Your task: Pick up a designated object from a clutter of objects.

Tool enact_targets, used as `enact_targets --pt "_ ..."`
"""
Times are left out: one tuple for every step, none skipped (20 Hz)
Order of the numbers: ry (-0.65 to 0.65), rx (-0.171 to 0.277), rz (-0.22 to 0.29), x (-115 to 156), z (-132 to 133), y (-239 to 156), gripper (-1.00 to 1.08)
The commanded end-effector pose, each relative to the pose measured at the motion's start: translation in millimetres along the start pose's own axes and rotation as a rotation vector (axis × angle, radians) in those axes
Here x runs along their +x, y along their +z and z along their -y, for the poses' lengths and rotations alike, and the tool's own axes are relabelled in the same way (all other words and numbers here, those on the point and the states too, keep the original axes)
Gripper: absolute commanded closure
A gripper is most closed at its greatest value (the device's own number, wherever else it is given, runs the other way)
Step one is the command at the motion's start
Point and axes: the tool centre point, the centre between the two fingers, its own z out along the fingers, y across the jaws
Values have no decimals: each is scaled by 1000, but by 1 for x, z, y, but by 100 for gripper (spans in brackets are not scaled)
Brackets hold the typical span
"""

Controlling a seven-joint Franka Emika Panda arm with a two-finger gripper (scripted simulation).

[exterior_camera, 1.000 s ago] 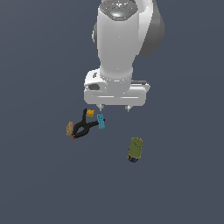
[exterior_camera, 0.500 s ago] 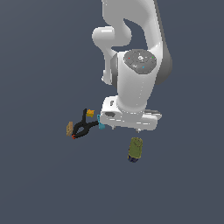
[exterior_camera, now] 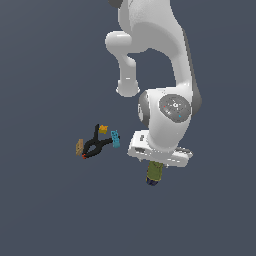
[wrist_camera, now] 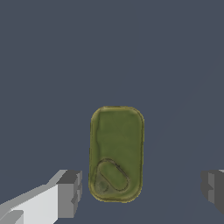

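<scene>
The designated object (wrist_camera: 116, 153) is an oblong olive-green can with a pull tab on its top face; it lies flat, seen from straight above in the wrist view. In the exterior view only its lower part (exterior_camera: 154, 173) with the dark navy end shows under the hand. My gripper (wrist_camera: 140, 188) is open, one finger (wrist_camera: 69, 192) on each side of the can with a narrow gap on the wrist view's left, a wide one on its right and no contact. In the exterior view the white hand (exterior_camera: 159, 152) hides the fingers. The clutter of objects (exterior_camera: 98, 141) lies apart, toward the exterior view's left.
The clutter holds a black Y-shaped clamp (exterior_camera: 95, 145) with red tips, an orange cube (exterior_camera: 103, 129), a cyan block (exterior_camera: 115, 138) and a tan block (exterior_camera: 79, 147). The cyan block is the nearest item to the hand. Everything lies on a plain dark grey floor.
The arm has swung toward the exterior view's right and come down, from above the clutter to right over the olive-green can, which has not moved.
</scene>
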Motion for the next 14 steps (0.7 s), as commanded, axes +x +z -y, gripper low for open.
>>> enact_targets --pt "16 2 -2 2 7 11 -92" --pt "20 3 -2 2 9 15 -92" --pt "24 3 -2 2 11 17 -92" --pt "27 4 -3 2 13 20 -92" --pt "29 4 -3 2 14 22 -92" --pt "30 4 -3 2 15 23 -92" --pt "31 4 -3 2 15 24 -92" --pt "32 4 -3 2 15 24 -92" --pt "29 4 -1 2 14 23 -92" --pt "29 4 -1 2 14 23 -92" --pt "29 4 -1 2 15 25 -92" --pt "29 4 -1 2 15 27 -92" --pt "29 4 -2 2 14 30 -92" --pt "29 4 -2 1 15 34 -92"
